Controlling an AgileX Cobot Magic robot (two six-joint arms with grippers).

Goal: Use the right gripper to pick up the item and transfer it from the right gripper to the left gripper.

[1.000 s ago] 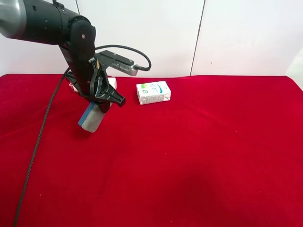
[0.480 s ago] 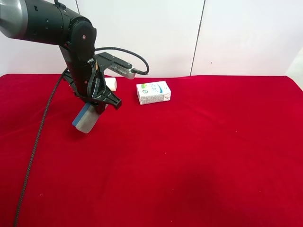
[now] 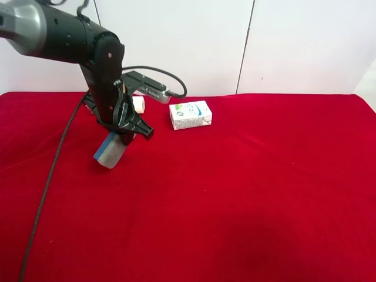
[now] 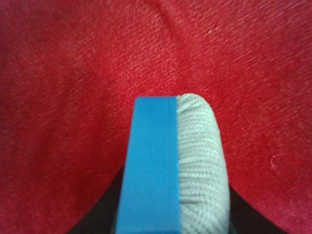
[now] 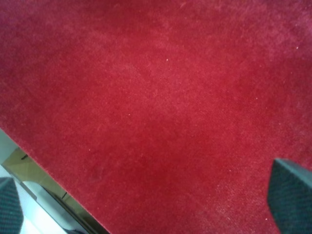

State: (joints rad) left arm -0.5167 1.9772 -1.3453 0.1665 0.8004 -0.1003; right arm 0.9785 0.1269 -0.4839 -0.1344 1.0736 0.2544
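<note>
The item (image 3: 108, 151), a grey felt pad with a blue base, hangs tilted just above the red cloth. It is held by the gripper (image 3: 121, 136) of the black arm at the exterior high view's left. The left wrist view shows the same item (image 4: 170, 165) edge-on between dark fingers (image 4: 95, 222), so this is my left gripper, shut on it. My right gripper (image 5: 148, 202) is open and empty. Its two dark fingertips (image 5: 290, 195) sit wide apart over bare red cloth. The right arm is out of the exterior high view.
A small white printed carton (image 3: 190, 114) lies on the cloth right of the left arm. A cream-white roll (image 3: 138, 104) shows partly behind that arm. A black cable (image 3: 47, 176) trails down the left side. The table's edge (image 5: 34, 163) shows in the right wrist view.
The left arm with the item swung slightly left, then back a little right, its upper part tilting. The item stays gripped at about the same height.
</note>
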